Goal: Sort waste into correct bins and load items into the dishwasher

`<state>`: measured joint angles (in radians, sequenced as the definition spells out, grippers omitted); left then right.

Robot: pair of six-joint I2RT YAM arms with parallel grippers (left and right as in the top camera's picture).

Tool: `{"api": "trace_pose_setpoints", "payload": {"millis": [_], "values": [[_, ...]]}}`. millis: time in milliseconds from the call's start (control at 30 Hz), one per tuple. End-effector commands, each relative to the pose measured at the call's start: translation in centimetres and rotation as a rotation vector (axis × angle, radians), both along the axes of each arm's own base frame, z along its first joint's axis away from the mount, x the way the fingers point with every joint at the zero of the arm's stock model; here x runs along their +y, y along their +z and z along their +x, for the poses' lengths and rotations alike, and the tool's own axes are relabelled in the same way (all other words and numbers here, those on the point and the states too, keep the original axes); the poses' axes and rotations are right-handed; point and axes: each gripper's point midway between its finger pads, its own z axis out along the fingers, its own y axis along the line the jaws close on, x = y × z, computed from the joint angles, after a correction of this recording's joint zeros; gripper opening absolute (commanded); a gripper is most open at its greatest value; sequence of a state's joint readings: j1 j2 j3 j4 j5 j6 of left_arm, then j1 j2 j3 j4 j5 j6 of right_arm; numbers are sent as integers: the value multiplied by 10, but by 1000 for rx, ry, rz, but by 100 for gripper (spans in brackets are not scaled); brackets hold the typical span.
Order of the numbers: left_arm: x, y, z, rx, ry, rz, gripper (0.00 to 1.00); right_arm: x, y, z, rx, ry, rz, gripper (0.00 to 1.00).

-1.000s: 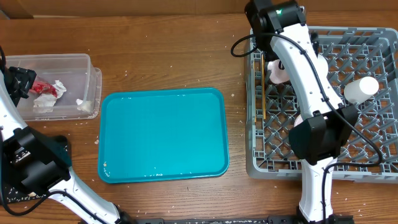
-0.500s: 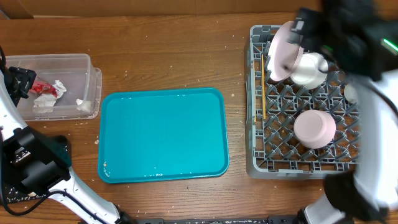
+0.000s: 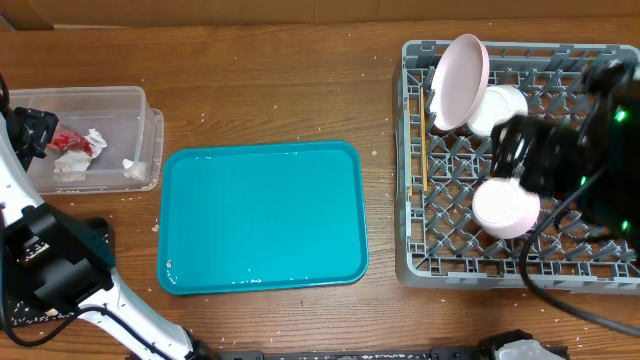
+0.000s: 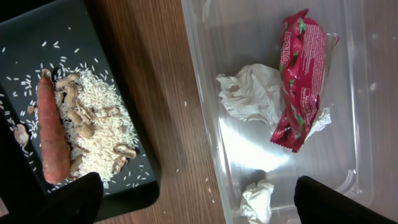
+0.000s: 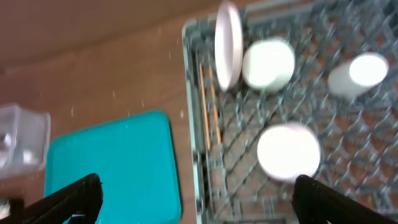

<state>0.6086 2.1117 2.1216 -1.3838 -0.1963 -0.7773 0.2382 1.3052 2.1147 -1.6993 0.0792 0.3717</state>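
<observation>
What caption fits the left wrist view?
Carrot and rice on the black tray; red wrapper and tissues in the clear tub.

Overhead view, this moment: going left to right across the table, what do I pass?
Clear tub → teal tray → dish rack, with the chopsticks just inside its left wall. The dishes further in overlap each other, so they are left out.

There were one plate [image 3: 458,80], two bowls [image 3: 505,207], one cup [image 5: 360,73], two chopsticks [image 3: 423,150], one dish rack [image 3: 410,200], one teal tray [image 3: 260,215], one clear tub [image 4: 196,93], one black tray [image 4: 37,37], one red wrapper [image 4: 301,74], one carrot [image 4: 53,130] and three tissues [image 4: 252,93].
</observation>
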Motion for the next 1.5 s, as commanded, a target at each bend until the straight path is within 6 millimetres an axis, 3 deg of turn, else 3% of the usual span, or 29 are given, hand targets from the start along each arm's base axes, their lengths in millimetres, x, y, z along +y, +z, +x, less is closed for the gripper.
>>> {"api": "trace_pose_setpoints", "payload": {"millis": [0,467,867,1067,1467], "values": [[1,21,3,-31,-22,45,100,11,-9,-15,27,62,49,100],[1,21,3,-31,-22,45,100,10,-17,-11,43,112,-11,100],[1,21,3,-31,-22,45,100,4,-4,-28,-22,100,-7,100],[1,21,3,-31,-22,45,100,6,-1,-16,-129,105,3,100],[1,21,3,-31,-23,45,100,13,-69,19,-537,98,93,100]]}}
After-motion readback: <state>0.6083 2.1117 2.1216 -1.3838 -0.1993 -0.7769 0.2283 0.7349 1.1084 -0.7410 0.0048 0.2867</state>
